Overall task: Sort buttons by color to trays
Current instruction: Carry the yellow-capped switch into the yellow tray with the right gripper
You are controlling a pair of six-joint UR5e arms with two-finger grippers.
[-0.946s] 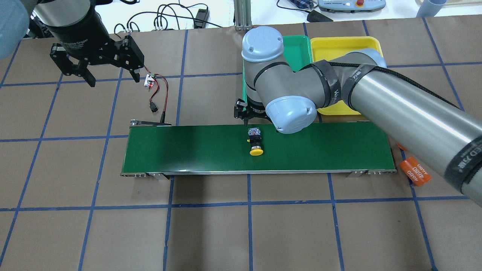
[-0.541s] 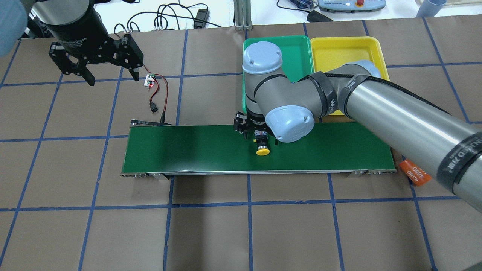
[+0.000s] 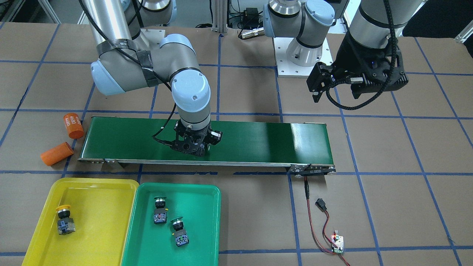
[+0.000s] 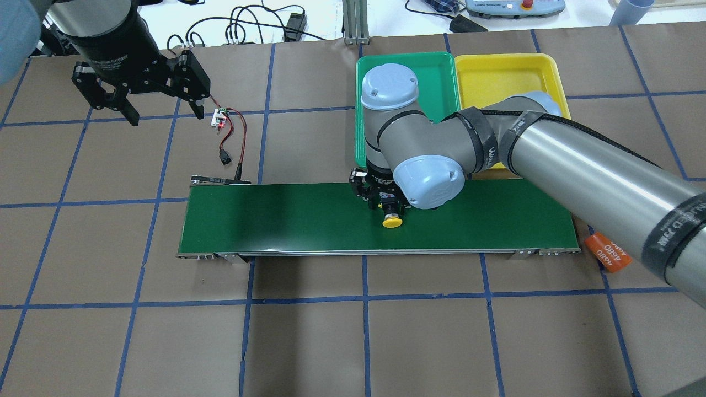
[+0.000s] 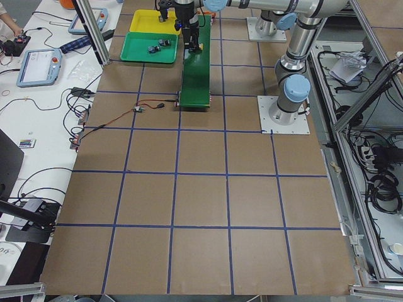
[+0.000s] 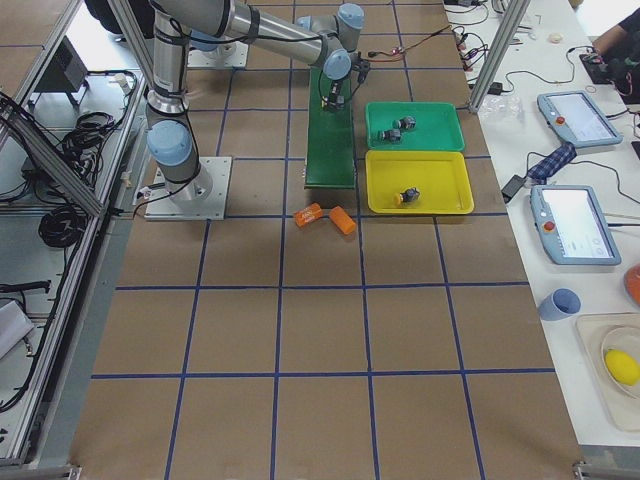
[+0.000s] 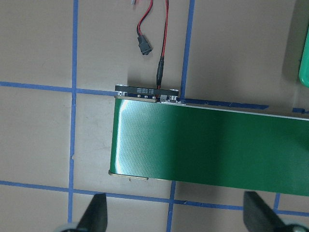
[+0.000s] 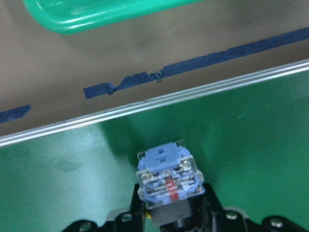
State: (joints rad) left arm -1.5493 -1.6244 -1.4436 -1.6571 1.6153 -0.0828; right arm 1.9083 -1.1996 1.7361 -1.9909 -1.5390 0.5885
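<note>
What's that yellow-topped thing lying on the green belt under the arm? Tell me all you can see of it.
It is a push-button switch lying on its side on the dark-green conveyor belt. It has a glossy round yellow cap, a black collar, and a blue-grey plastic terminal block with metal screws at the other end. The cap points toward the robot's side of the belt. The right end effector sits low around its body, flanking it closely; whether it grips cannot be told.

Matt brown paper over the desk point(image 4: 309, 342). Glossy, smooth plastic for the yellow tray point(image 3: 99, 214) and green tray point(image 3: 203, 207). Finely textured, faintly shiny belt point(image 4: 276, 220), framed in bare metal.
</note>
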